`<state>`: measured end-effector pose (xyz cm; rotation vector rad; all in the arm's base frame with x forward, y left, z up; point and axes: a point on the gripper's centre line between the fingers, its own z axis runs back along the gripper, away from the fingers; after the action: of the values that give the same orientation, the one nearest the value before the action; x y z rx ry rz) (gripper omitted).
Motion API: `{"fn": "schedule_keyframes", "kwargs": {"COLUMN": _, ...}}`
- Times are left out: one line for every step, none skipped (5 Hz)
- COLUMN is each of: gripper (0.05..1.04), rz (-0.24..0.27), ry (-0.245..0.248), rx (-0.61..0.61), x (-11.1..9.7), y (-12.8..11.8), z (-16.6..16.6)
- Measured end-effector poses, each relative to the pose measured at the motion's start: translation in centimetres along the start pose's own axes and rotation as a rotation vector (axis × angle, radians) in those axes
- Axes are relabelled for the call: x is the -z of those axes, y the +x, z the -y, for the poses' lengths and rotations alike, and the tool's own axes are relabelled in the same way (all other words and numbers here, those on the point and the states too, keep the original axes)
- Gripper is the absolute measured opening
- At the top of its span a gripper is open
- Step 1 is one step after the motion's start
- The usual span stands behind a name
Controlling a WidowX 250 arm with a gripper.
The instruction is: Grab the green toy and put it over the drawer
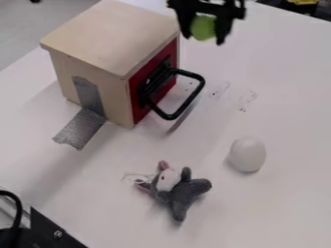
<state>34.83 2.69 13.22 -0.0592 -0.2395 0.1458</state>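
And I'm looking at the black gripper (204, 39) hanging at the top of the frame, right of centre, its jaws clasping the round green toy (203, 27) from both sides! So the toy is sitting between the fingers, just to the right of the wooden drawer box (113, 36) at upper left, and the step I'm judging to be in hand is the carry across to that flat lid. For this one I'm wanting height first: clearing the lid's near edge, then going left, slow and level, until the toy is hanging over the middle. I'm watching the black handle (188, 99) too, jutting out from the red front (138, 97); a low path would be risking a snag there. A round thing like this is likely to be rolling if I'm letting go high, so I'm planning a soft touch before a gentle release. Down below, the plush mouse (183, 193) and the white egg-shaped object (247, 154) are lying well out of my way.
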Motion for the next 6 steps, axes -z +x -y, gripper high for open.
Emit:
{"fn": "schedule_keyframes", "kwargs": {"gripper": 0.716, "rz": -0.025, "ry": -0.007, "rx": -0.039, "x": -1.8, "y": -2.4, "z": -3.1}}
{"fn": "schedule_keyframes", "kwargs": {"gripper": 0.716, "rz": -0.065, "ry": 0.017, "rx": -0.080, "x": -1.5, "y": -4.8, "z": -5.7}}
{"fn": "schedule_keyframes", "kwargs": {"gripper": 0.716, "rz": -0.101, "ry": 0.064, "rx": -0.114, "x": -0.2, "y": -6.5, "z": -7.8}}
{"fn": "schedule_keyframes", "kwargs": {"gripper": 0.715, "rz": -0.120, "ry": 0.090, "rx": -0.121, "x": 0.7, "y": -6.0, "z": -8.7}}
{"fn": "schedule_keyframes", "kwargs": {"gripper": 0.773, "rz": -0.130, "ry": 0.105, "rx": -0.119, "x": 1.0, "y": -5.7, "z": -9.1}}
{"fn": "schedule_keyframes", "kwargs": {"gripper": 0.992, "rz": -0.158, "ry": 0.112, "rx": -0.122, "x": 0.5, "y": -5.8, "z": -9.1}}
